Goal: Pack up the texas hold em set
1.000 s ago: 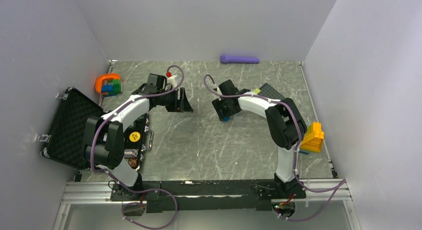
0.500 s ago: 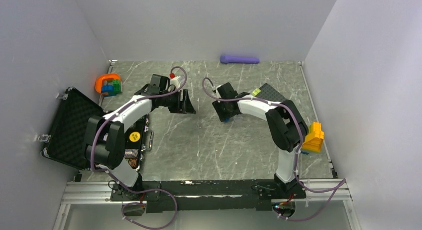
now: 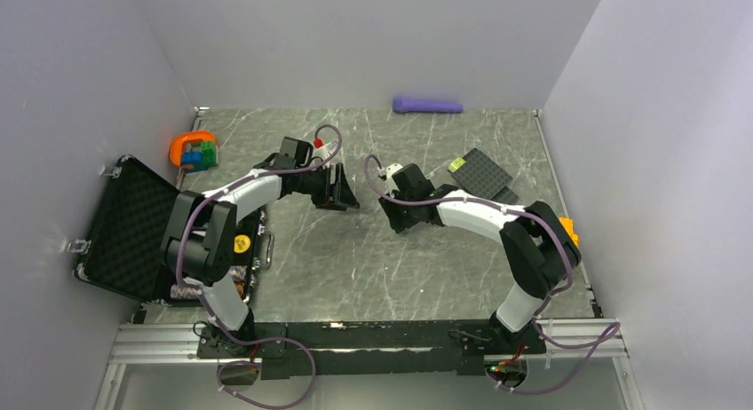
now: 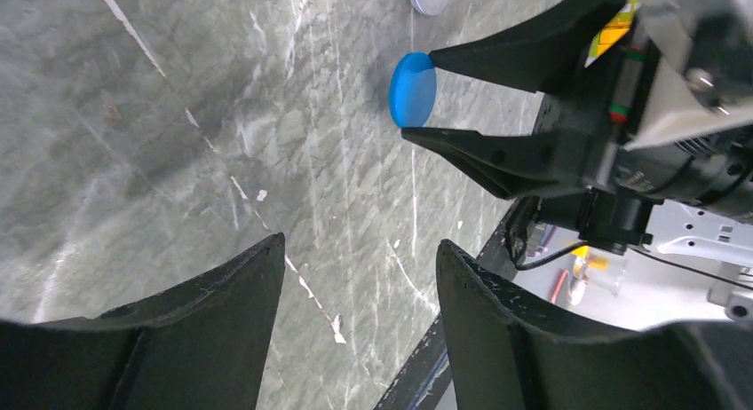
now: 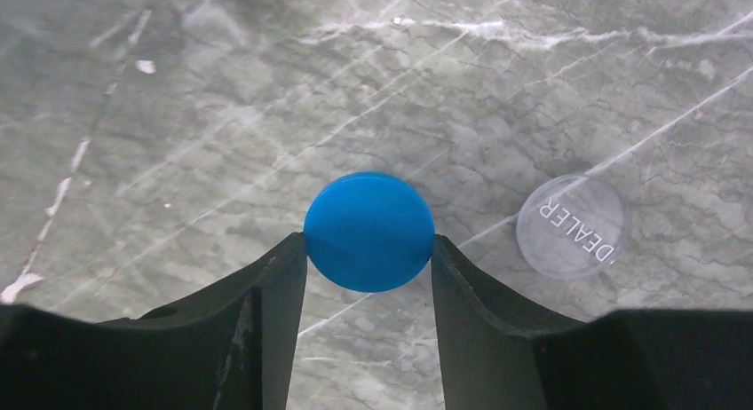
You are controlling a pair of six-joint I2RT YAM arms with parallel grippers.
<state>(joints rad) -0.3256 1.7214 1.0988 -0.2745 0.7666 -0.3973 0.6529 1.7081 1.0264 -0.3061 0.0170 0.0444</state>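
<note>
My right gripper (image 5: 369, 241) is shut on a blue disc (image 5: 369, 231), pinching it by its edge just above the marble table. The same blue disc (image 4: 413, 89) shows in the left wrist view between the right gripper's fingertips (image 4: 444, 55). A clear "DEALER" disc (image 5: 573, 225) lies flat on the table beside it. My left gripper (image 4: 360, 250) is open and empty, facing the right gripper (image 3: 395, 216) across a short gap. The black foam-lined case (image 3: 124, 228) lies open at the left, with a yellow disc (image 3: 240, 243) in it.
An orange ring toy with coloured blocks (image 3: 194, 150) sits at the back left. A purple object (image 3: 428, 105) lies by the back wall. Black studded plates (image 3: 484, 172) lie at the right. A yellow-orange block (image 3: 566, 228) shows behind the right arm's elbow.
The left gripper has moved right toward the middle. The right gripper has shifted nearer, still holding the blue disc, and its elbow has swung to the right.
</note>
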